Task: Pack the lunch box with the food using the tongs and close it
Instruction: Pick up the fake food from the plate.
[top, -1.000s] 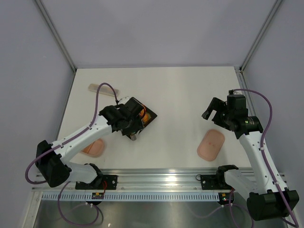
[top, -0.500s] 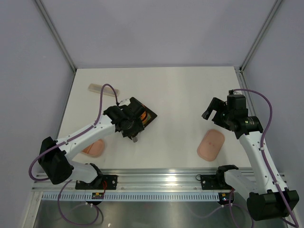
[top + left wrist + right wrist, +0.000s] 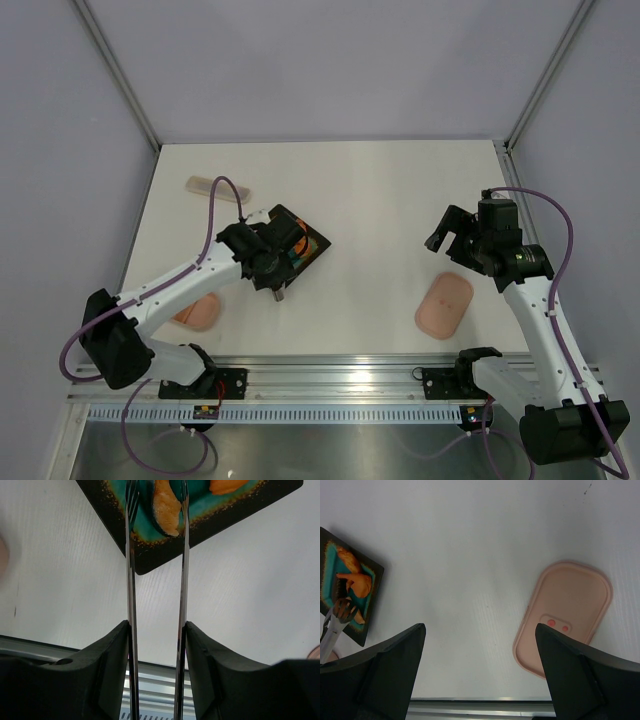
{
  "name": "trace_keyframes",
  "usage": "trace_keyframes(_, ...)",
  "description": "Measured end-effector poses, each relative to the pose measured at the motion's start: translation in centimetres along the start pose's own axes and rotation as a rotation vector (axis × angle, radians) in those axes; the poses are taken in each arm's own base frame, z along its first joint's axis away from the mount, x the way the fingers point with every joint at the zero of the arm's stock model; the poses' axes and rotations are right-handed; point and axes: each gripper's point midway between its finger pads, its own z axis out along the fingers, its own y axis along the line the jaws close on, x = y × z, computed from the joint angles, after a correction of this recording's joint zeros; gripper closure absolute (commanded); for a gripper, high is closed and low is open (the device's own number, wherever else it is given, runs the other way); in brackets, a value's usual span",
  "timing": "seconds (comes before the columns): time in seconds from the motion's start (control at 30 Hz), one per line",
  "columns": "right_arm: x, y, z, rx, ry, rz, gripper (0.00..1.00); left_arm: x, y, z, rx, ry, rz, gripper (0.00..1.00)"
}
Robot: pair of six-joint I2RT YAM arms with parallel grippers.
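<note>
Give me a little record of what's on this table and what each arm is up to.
left gripper: clamped on the tongs
tongs' tips: either side of an orange food piece on the tray
right gripper: open, empty, hovering near the lid
lid: lying flat, two red spots showing
box: by the left arm, partly hidden under it
case: far left, nothing touching it

The slim silver tongs [image 3: 131,580], arms apart, straddle an orange food piece [image 3: 166,510], while the uncovered pink lunch box [image 3: 195,312] lies well apart from its spotted lid [image 3: 444,305].
</note>
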Motion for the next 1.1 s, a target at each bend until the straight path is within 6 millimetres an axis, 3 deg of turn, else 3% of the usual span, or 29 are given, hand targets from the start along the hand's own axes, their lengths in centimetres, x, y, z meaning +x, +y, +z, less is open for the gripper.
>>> trace_keyframes(0.63,0.1,0.0,0.1,0.0,0.005,0.001,0.01,-0.3,0.5,-0.9,0.014,-0.014,-0.003,0.5)
trace_keyframes(1.1,0.1,0.0,0.1,-0.001,0.005,0.001,0.01,1.4,0.6,1.1,-0.056,0.038,0.085,0.5)
